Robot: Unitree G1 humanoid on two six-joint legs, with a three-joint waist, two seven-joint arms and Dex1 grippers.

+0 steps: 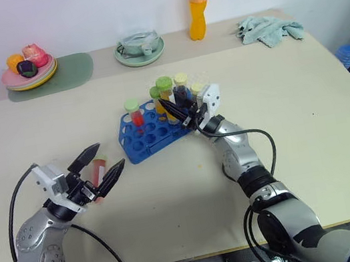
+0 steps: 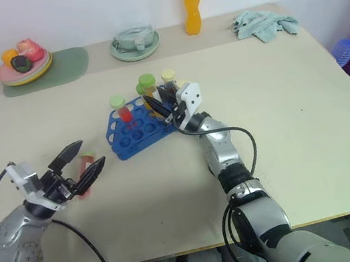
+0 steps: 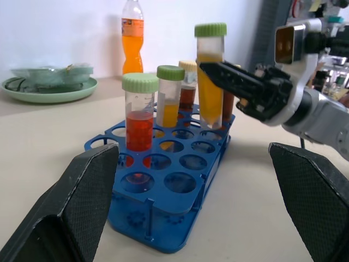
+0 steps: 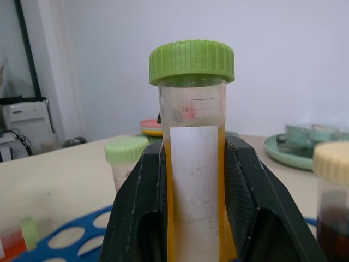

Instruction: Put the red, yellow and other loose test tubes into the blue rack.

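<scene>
No words, brands or numbers can be read anywhere. The yellow tube (image 4: 194, 164) clamped in the right gripper (image 4: 193, 218) bears a blank white label strip, with faint graduation lines and a small red smudge above it, too blurred to make out. The orange bottle (image 1: 197, 5), at about twelve o'clock on the table (image 1: 309, 121), has an orange band with no legible print.

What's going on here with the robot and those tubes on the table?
The robot is loading test tubes into the blue rack. Its right gripper has its jaws shut on a green-capped tube of yellow liquid, held upright over the rack's near holes. Several capped tubes already stand in the rack. The left gripper waits with jaws open near a loose red tube lying on the table.
</scene>
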